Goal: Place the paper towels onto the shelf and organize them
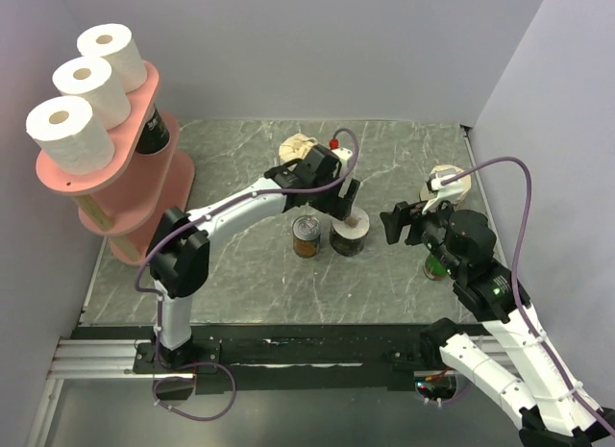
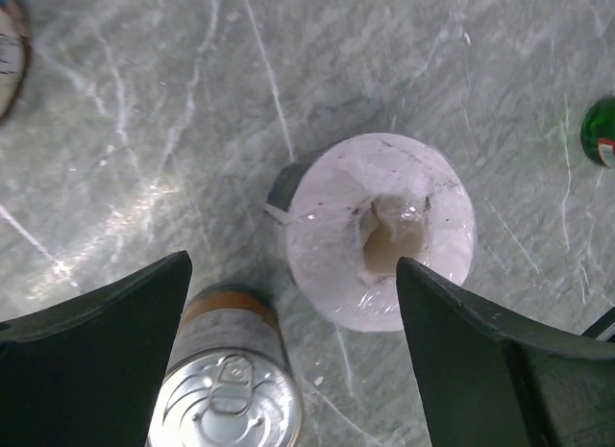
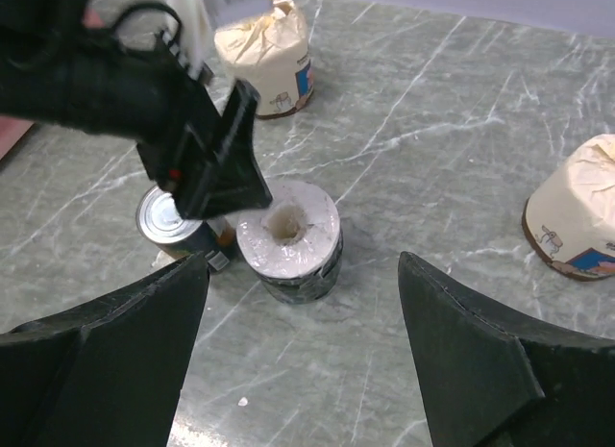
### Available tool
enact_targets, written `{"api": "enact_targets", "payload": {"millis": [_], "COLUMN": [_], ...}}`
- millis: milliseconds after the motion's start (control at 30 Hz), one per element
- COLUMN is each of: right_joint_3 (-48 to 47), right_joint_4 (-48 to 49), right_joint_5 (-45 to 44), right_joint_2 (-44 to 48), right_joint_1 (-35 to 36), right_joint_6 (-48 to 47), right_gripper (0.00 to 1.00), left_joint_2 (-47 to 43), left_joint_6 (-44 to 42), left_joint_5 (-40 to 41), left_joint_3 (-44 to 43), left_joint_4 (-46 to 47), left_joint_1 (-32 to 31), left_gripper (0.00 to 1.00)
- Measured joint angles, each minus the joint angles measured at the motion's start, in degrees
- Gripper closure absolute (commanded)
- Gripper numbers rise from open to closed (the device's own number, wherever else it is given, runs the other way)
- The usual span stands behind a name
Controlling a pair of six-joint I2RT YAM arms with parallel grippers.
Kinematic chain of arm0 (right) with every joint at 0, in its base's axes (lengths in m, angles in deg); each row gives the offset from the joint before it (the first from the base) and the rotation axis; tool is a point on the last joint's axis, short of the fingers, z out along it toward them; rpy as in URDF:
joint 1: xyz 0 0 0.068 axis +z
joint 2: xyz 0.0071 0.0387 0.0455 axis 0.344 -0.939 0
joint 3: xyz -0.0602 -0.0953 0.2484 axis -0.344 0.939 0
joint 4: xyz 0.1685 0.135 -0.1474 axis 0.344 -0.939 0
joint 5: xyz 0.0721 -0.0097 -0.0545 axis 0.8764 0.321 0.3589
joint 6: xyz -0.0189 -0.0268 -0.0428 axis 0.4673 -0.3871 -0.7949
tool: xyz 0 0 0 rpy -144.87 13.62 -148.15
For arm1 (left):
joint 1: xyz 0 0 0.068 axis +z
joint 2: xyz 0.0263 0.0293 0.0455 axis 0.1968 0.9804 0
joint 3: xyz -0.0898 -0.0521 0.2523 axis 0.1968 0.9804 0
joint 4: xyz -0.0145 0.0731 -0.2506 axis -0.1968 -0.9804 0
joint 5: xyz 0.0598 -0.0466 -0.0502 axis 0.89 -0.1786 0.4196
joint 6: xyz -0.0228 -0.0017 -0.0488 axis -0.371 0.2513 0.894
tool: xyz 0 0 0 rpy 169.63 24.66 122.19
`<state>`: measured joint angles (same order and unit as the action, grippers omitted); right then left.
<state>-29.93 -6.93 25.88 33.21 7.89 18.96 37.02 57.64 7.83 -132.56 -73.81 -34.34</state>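
The pink shelf (image 1: 144,183) stands at the far left. Three white paper towels (image 1: 89,82) sit in a row on its top board, and a black-wrapped roll (image 1: 154,130) is on the tier below. Another black-wrapped roll (image 1: 348,234) stands upright on the table, seen end-on in the left wrist view (image 2: 380,231) and also in the right wrist view (image 3: 288,240). My left gripper (image 1: 344,205) (image 2: 293,274) is open and empty just above it. My right gripper (image 1: 394,224) (image 3: 303,260) is open and empty, to the right of that roll. Cream-wrapped rolls stand at the back (image 1: 296,149) (image 3: 267,53) and at the right (image 1: 450,186) (image 3: 577,211).
A small tin can (image 1: 307,237) (image 2: 226,389) (image 3: 168,221) stands right beside the black-wrapped roll, on its left. A green bottle (image 1: 437,267) (image 2: 601,130) stands under my right wrist. Grey walls close in the marble table at the back and the right.
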Motion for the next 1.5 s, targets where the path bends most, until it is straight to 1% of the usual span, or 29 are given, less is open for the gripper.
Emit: {"api": "enact_targets", "payload": {"millis": [100,300,467,567,600,667,700,767,800,900,1133,1267,1400,1500], "right_joint_3": [0.00,0.04,0.04,0.04,0.04,0.04,0.04,0.04,0.04,0.00,0.00,-0.04,-0.07,-0.07], "right_joint_4": [-0.76,-2.47,-2.56,-2.95,-3.13,-3.43,-3.52,-3.76,-3.91,-4.37,-4.61,-4.72,-4.72,-4.68], "right_joint_5": [-0.55,-0.90,-0.87,-0.85,-0.85,-0.72,-0.70,-0.68,-0.68,-0.68,-0.68,-0.63,-0.44,0.04], "right_joint_2": [0.50,0.55,0.96,1.07,1.07,1.16,1.16,1.16,1.16,1.20,1.44,1.42,1.42,1.62], "right_joint_1": [0.00,0.13,0.13,0.13,0.13,0.13,0.13,0.13,0.13,0.13,0.13,0.13,0.13,0.13], "right_joint_6": [-0.02,-0.02,0.33,0.76,0.85,1.05,1.07,1.07,1.07,1.05,1.03,1.03,1.03,1.03], "right_gripper": [0.14,0.14,0.13,0.14,0.14,0.14,0.13,0.13,0.14,0.14,0.13,0.13,0.13,0.13], "left_joint_2": [1.79,3.28,5.31,6.73,6.97,7.28,7.30,7.30,7.30,7.30,7.30,6.43,2.21,-4.90], "left_joint_6": [0.13,0.22,0.15,0.09,0.13,0.15,0.15,0.09,0.20,0.28,0.31,0.31,0.66,1.33], "left_joint_5": [-0.07,-0.68,-0.68,-0.66,-0.66,-0.74,-0.90,-1.07,-1.14,-1.11,1.07,3.98,6.12,7.06], "left_joint_3": [-0.66,-0.66,-0.66,-0.66,-0.66,-0.66,-0.66,-0.66,-0.66,-0.85,-5.70,-8.44,-7.17,-1.46], "left_joint_4": [-0.20,0.24,0.68,0.81,1.01,1.38,1.49,1.62,1.75,1.75,-0.57,-1.16,-3.30,-3.58], "left_joint_1": [-0.81,-0.87,-0.85,-0.85,-0.85,-0.87,-0.90,-0.92,-0.92,-0.92,-0.87,-0.33,2.54,7.85], "left_gripper": [0.07,0.17,0.20,0.26,0.30,0.35,0.41,0.46,0.50,0.56,0.59,0.59,0.59,0.59]}}
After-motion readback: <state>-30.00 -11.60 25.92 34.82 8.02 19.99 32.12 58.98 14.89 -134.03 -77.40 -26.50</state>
